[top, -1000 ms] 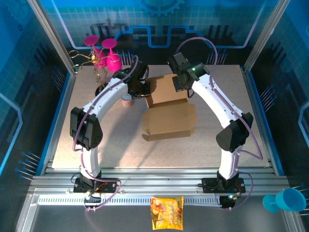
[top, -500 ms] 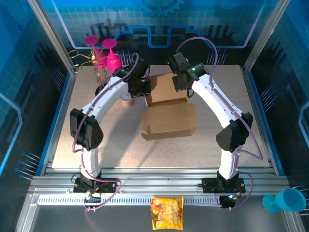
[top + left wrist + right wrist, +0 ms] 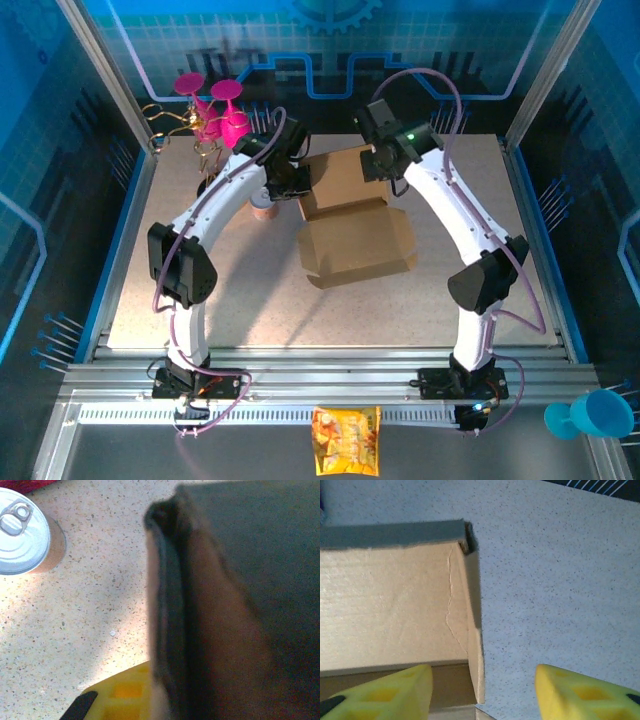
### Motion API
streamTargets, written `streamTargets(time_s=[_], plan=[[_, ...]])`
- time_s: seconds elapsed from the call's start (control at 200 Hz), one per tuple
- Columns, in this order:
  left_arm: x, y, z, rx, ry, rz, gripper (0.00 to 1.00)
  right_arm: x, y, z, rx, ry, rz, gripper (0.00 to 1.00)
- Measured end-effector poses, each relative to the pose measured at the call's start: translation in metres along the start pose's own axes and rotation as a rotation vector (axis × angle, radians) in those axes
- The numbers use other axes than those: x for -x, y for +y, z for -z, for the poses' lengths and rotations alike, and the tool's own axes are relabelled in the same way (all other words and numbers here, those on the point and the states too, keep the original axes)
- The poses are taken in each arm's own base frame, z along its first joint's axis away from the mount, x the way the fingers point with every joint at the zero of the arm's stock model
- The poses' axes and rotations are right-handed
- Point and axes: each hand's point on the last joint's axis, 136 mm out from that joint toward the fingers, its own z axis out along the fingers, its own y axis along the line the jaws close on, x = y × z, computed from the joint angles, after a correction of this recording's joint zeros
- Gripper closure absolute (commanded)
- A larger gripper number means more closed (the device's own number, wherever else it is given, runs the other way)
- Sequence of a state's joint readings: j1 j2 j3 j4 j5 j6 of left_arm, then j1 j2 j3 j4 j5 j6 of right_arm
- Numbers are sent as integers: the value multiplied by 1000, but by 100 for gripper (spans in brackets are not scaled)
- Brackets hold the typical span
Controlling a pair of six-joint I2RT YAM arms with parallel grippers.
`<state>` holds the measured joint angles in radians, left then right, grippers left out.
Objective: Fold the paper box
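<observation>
Right now, nearest you, one yellow snack bag (image 3: 345, 441) and one blue cup (image 3: 594, 414) are sitting by the front rail. Mid-table, the one paper box (image 3: 358, 248) is lying half-formed, its lid panel open in front. Your right gripper (image 3: 480, 692) is hanging spread astride the right wall, while your left gripper (image 3: 291, 187) is looking pinched onto the left edge. With one side freed, you are risking that wall springing back or the box swivelling. One can (image 3: 24, 532) is standing just beyond

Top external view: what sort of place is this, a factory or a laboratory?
Most likely a robot test cell in a laboratory: two white arms bolted to an aluminium rail, a speckled table, and blue printed walls around it.
</observation>
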<state>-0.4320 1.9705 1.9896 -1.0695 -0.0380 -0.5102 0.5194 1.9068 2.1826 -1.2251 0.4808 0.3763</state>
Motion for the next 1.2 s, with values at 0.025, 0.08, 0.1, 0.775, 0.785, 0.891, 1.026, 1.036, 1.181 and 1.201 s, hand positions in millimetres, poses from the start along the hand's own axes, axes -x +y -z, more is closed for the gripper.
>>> streamTargets(time_s=[0.025,0.08,0.1,0.775,0.785,0.891,1.026,1.036,1.181,1.201], plan=[[0,0,0,0,0,6,100,1,-1,2,11,-1,-14,33],[1,1,0,1,-1,16,100,2,-5,7,38,1,-48,31],[1,1,0,2,-1,18,100,1,-6,9,46,3,-54,31],[13,22,-11,46,-36,317,100,-175,-34,43,427,66,-827,34],[13,22,-11,45,-36,321,100,-177,-33,40,433,73,-838,35],[14,19,-11,28,-37,347,100,-181,-19,28,495,101,-901,39],[15,16,-14,10,-34,369,100,-167,-4,21,552,127,-937,47],[14,16,-15,11,-33,370,100,-166,-3,20,556,131,-942,48],[10,18,-19,13,-18,390,100,-164,6,2,543,175,-957,55],[10,18,-20,13,-17,391,100,-164,6,0,542,177,-959,55]])
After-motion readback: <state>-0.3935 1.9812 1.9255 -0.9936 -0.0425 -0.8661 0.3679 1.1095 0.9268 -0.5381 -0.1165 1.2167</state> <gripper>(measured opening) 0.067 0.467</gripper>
